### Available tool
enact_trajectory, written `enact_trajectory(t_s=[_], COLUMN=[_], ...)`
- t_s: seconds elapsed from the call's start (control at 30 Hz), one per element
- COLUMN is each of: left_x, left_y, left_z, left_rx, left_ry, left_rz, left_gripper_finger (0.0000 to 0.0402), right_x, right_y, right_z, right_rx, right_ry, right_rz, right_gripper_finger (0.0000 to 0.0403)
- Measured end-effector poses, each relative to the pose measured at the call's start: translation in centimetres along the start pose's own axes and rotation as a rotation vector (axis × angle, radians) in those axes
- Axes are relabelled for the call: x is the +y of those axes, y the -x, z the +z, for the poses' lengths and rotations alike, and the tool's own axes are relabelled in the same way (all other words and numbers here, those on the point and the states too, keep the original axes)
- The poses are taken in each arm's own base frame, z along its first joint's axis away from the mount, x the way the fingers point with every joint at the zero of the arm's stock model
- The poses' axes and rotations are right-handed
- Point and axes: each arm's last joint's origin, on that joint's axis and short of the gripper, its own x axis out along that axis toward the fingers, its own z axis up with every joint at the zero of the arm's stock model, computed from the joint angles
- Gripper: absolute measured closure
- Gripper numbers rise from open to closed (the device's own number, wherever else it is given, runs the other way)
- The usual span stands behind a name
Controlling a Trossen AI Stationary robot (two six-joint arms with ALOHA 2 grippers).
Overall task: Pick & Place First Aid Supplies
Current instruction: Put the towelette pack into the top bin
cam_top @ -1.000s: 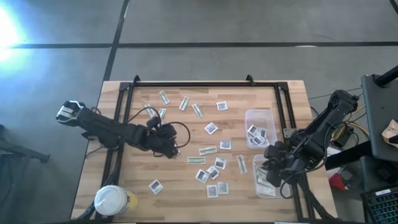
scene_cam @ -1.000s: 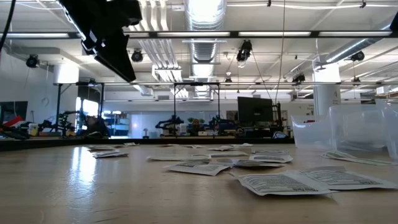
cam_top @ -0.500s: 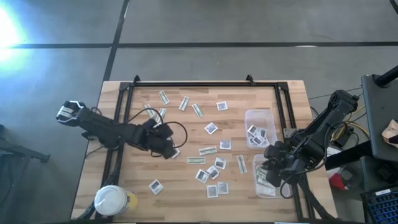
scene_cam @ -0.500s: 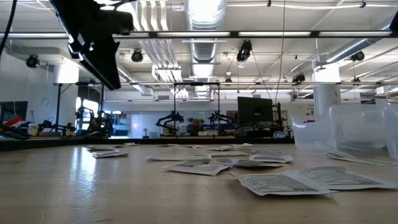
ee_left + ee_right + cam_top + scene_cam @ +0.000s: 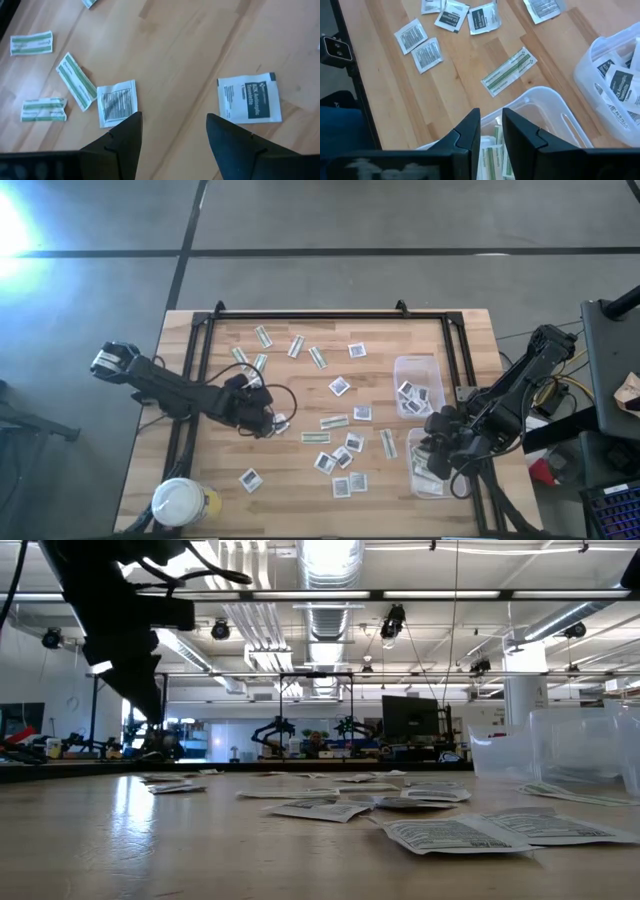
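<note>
Overhead, the left gripper point(image 5: 262, 420) hangs above the left half of the wooden bench point(image 5: 215, 470). Its jaws are spread wide with nothing between them; the left wrist view shows only bare wood in the gap, with one square white packet point(image 5: 117, 103) lying just beside one fingertip and a second square packet point(image 5: 248, 97) off to the other side, both flat on the bench and untouched.

The right gripper point(image 5: 432, 461) sits over the nearer clear tub point(image 5: 421, 442) at the bench's right edge. Its jaws stand only a narrow slit apart, and whether anything is pinched there cannot be told; green-and-white strips point(image 5: 492, 157) lie in the tub directly below them.

The first aid supplies point(image 5: 340, 442) are scattered across the middle of the bench: roughly nine square packets and about eight green-and-white strips lie loose in the high view. Two clear tubs stand at the right side, the farther tub point(image 5: 417, 364) holding several square packets. One white-lidded jar point(image 5: 178, 502) stands at the near left corner.
</note>
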Motion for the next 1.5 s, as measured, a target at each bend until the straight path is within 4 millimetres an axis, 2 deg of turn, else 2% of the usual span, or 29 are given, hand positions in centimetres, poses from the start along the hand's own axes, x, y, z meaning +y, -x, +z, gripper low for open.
enact_trajectory(t_s=[0.33, 0.53, 0.77, 1.1, 1.5], left_x=[-0.2, -0.2, -0.1, 0.8, 2.9], left_y=[-0.6, -1.1, -2.3, -4.3, -7.0], left_z=[-0.8, -1.4, -2.3, -3.6, -3.9], left_rx=[0.026, 0.066, 0.022, 0.01, -0.013], left_ry=[-0.134, -0.201, -0.35, -0.266, -0.156], left_rz=[-0.029, -0.066, -0.043, 0.018, 0.091], left_gripper_finger=[0.0188, 0.0188, 0.0188, 0.0188, 0.0188], right_x=[0.0, 0.0, -0.1, -0.2, -0.1], right_y=[0.0, 0.0, -0.1, -0.2, -0.2], right_z=[0.1, 0.1, 0.0, 0.0, 0.0], right_rx=[-0.02, -0.02, -0.02, -0.035, -0.044], right_ry=[0.001, 0.005, 0.006, 0.014, 0.024], right_rz=[-0.005, -0.006, -0.009, -0.019, -0.019], right_gripper_finger=[0.034, 0.0333, 0.0325, 0.0339, 0.0326])
